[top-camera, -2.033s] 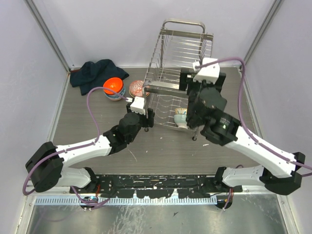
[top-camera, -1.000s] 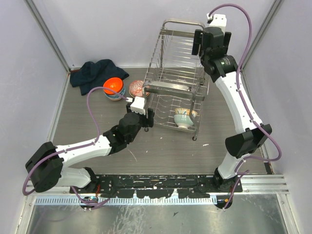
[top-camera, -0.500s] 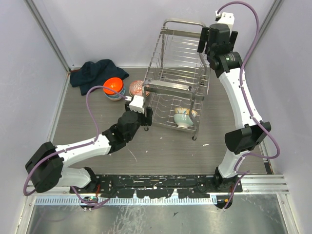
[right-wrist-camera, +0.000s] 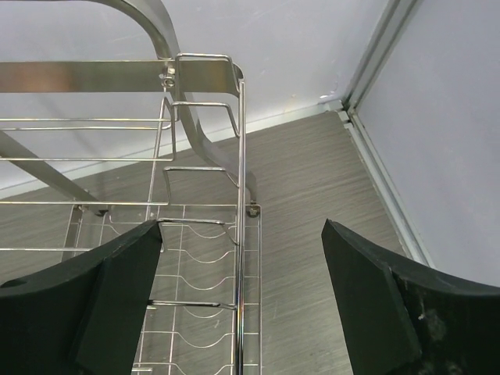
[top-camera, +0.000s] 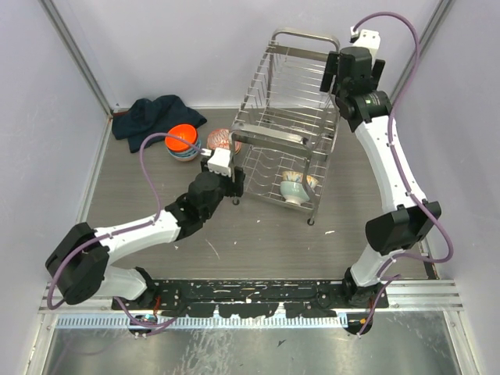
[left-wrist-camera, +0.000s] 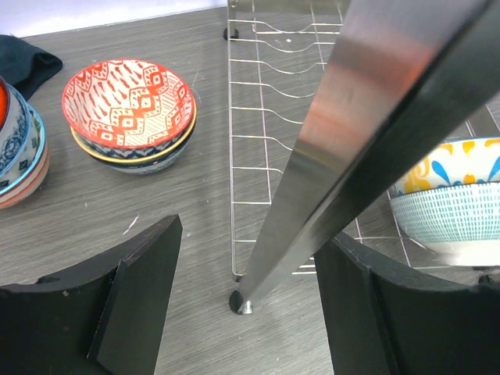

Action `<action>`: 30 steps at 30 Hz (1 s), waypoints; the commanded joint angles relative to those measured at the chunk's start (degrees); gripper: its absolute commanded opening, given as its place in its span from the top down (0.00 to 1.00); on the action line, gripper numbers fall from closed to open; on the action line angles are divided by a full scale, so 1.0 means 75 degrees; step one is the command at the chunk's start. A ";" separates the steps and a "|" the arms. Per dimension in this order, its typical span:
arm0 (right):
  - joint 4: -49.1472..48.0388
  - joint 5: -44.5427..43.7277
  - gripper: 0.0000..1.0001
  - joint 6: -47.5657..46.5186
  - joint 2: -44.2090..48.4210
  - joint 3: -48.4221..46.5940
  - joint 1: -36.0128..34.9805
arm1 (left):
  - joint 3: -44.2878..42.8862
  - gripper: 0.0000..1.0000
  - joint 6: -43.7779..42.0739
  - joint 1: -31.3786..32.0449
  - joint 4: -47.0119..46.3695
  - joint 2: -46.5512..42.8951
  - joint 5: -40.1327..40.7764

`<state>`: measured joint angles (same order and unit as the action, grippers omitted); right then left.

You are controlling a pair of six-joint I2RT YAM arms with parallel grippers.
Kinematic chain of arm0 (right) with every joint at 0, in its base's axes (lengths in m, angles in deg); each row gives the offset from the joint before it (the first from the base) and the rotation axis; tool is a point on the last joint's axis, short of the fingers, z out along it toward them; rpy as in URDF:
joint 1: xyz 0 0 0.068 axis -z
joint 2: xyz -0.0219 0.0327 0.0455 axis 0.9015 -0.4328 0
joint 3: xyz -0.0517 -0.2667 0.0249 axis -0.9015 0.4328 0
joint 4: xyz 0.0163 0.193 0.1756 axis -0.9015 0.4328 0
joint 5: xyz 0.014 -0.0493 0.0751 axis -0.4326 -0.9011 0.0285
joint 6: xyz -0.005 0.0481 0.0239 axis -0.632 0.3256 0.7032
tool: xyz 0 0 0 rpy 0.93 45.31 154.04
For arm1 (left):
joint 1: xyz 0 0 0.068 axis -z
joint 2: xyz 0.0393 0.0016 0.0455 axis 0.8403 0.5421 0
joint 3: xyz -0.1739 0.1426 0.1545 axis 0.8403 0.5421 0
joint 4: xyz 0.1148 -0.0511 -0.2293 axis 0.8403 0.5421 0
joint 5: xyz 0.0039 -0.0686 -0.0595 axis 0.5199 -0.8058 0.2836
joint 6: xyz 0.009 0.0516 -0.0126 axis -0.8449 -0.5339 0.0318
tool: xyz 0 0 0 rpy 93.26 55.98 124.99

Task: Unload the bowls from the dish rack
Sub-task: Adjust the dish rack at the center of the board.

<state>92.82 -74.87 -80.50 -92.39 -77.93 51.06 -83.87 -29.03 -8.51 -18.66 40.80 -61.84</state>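
The silver wire dish rack (top-camera: 287, 129) stands mid-table. Two bowls (top-camera: 295, 187), one white with blue and yellow patterns and one pale teal, sit on its lower tier and also show as the bowls (left-wrist-camera: 453, 199) at the right of the left wrist view. My left gripper (top-camera: 235, 185) is open, its jaws straddling the rack's front-left leg (left-wrist-camera: 312, 164) well above the table. My right gripper (top-camera: 346, 75) hangs high over the rack's far right corner, open and empty, with the rack's end wires (right-wrist-camera: 241, 234) below it. Unloaded bowls sit left of the rack: an orange one (top-camera: 181, 137) on a stack and a red-patterned one (left-wrist-camera: 129, 100).
A dark blue cloth (top-camera: 152, 116) lies crumpled at the back left. Part of another stack of bowls (left-wrist-camera: 17, 148) shows at the left edge of the left wrist view. A wall with a metal corner post (right-wrist-camera: 383, 58) runs close behind and right of the rack.
The right arm has edged right, back and down beside the rack's far corner. The rack's top has shifted slightly right. My left gripper has crept forward around the leg.
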 commanded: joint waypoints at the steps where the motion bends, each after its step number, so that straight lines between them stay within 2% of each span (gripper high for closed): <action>1: 0.0096 -0.0382 0.11 -0.0106 0.0919 0.0141 0.0120 | -0.0465 0.25 -0.0085 -0.0243 -0.0118 0.0345 -0.0429; 19: 0.0386 -0.0962 0.11 -0.0084 0.1819 0.0858 0.0120 | -0.1565 0.25 0.0021 -0.1110 -0.0198 0.1621 -0.2000; 30: 0.0392 -0.0774 0.11 -0.0162 0.1380 0.0427 0.0179 | -0.1992 0.25 0.0033 -0.1357 -0.0245 0.2183 -0.2554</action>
<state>95.81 -81.23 -80.76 -80.50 -71.59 52.13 -96.39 -28.75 -18.21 -20.02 55.38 -78.63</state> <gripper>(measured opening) 0.891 0.747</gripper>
